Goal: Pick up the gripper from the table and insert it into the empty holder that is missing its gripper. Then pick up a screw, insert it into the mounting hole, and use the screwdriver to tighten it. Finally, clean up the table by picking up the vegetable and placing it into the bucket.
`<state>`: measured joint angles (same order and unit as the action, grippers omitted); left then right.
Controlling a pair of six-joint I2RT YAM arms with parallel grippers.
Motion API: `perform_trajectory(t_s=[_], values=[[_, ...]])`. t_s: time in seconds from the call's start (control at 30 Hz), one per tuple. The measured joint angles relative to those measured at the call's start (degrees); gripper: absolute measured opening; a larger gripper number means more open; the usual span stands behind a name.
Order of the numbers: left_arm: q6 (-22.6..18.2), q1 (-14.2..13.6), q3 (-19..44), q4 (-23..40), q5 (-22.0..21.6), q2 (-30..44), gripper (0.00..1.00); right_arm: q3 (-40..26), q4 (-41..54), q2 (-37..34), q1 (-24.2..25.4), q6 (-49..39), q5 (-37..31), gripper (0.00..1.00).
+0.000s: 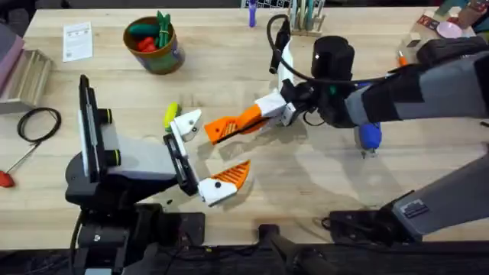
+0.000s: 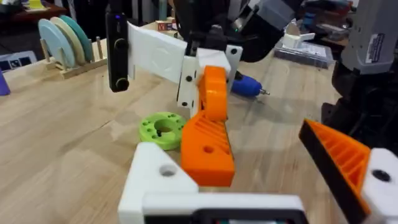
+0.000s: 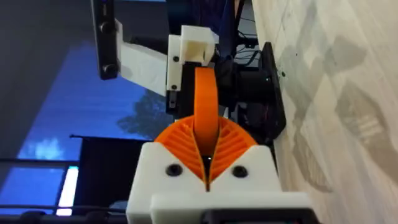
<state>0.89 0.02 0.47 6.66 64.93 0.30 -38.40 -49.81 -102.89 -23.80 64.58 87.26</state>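
The right hand pinches the small orange plastic wedge fingertip just beside the left hand's spread white plastic holder. Seat it squarely, I judge, before letting go.

**A robotics lab bench**

This is a robot test bench in a lab or workshop. Two arms work over a light plank table, and the right gripper sits near its middle. Beyond that gripper stands a wooden rack of plates; a blue screwdriver lies close behind it, toward the right arm's side. Far off on the left arm's side lie a coiled black cable and a printed sheet.
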Motion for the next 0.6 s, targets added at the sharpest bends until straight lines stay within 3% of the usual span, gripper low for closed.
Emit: perform_trajectory(t_s=[0.6], values=[[0.00,0.01,0.00,0.00,0.00,0.02,0.985,-0.26,-2.90,0.02,-1.35,1.50,0.00,0.009]])
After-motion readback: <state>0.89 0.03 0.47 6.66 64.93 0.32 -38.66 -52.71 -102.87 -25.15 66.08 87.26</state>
